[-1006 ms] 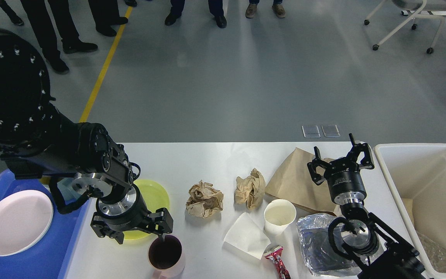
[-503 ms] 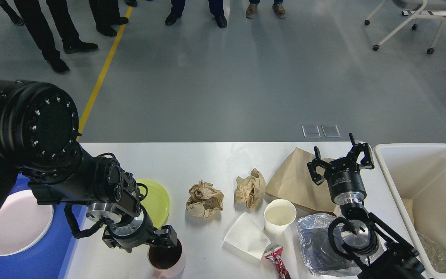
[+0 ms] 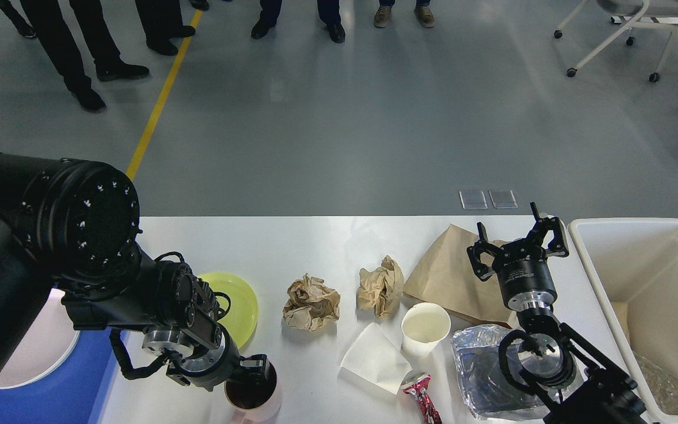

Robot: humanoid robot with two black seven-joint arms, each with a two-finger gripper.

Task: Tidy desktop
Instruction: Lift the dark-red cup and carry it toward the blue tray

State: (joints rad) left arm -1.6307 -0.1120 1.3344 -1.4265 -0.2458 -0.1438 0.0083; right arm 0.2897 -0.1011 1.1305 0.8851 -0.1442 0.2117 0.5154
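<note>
The white desktop point(image 3: 315, 241) carries litter and dishes. My left gripper point(image 3: 218, 376) hangs low at the front left, fingers spread. Its right finger point(image 3: 259, 368) is at the far rim of a pink cup point(image 3: 256, 400) with a dark inside. A yellow-green plate point(image 3: 239, 303) lies just behind it. My right gripper point(image 3: 518, 235) is open and empty, pointing away, above a flat brown paper bag point(image 3: 448, 274). Two crumpled brown paper balls point(image 3: 311, 303) point(image 3: 381, 285), a white paper cup point(image 3: 425, 330), a white napkin point(image 3: 374, 356) and a red wrapper point(image 3: 424, 403) lie mid-table.
A blue tray point(image 3: 50, 400) with a white plate point(image 3: 39, 353) sits at the left, partly hidden by my left arm. A cream-white bin point(image 3: 639, 229) with some waste inside stands at the right. A foil-like container point(image 3: 477, 365) lies under my right arm. People stand beyond the table.
My left arm has swung forward and down, bringing the left gripper lower onto the pink cup's rim and covering more of the white plate. The right arm has not moved.
</note>
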